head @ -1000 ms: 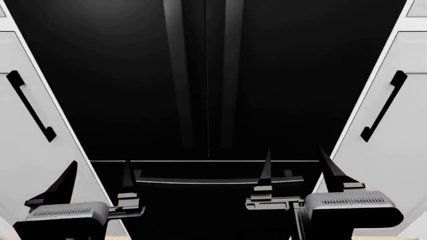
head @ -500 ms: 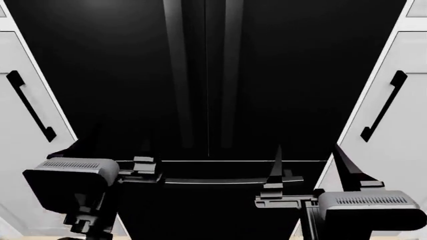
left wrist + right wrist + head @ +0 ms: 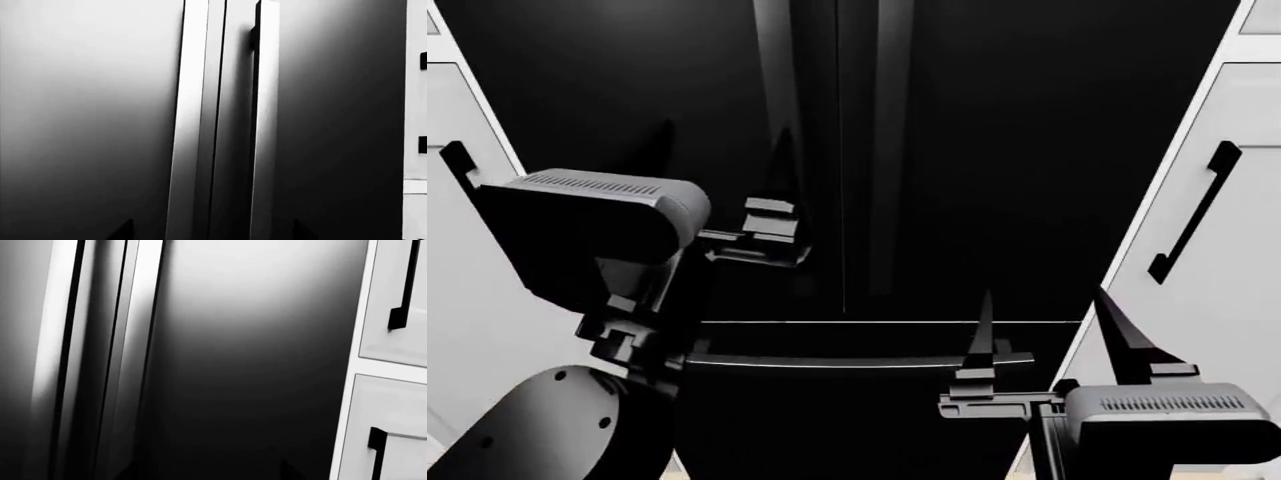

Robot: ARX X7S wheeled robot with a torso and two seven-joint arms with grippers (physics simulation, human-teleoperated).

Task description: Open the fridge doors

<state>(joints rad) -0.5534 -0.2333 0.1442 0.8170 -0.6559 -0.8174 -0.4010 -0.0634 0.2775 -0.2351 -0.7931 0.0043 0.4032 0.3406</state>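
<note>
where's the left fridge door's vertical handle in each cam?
Head: left door handle, upper centre, just above the left gripper.
Left wrist: bright strip mid-frame.
Right wrist: pale strip at one edge.
Shared landmark: the dark seam between the doors.

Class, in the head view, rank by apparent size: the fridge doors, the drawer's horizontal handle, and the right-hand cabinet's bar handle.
1. fridge doors, by far the largest.
2. drawer handle.
3. right cabinet handle, smallest, though its slant away from the camera may shrink it.
</note>
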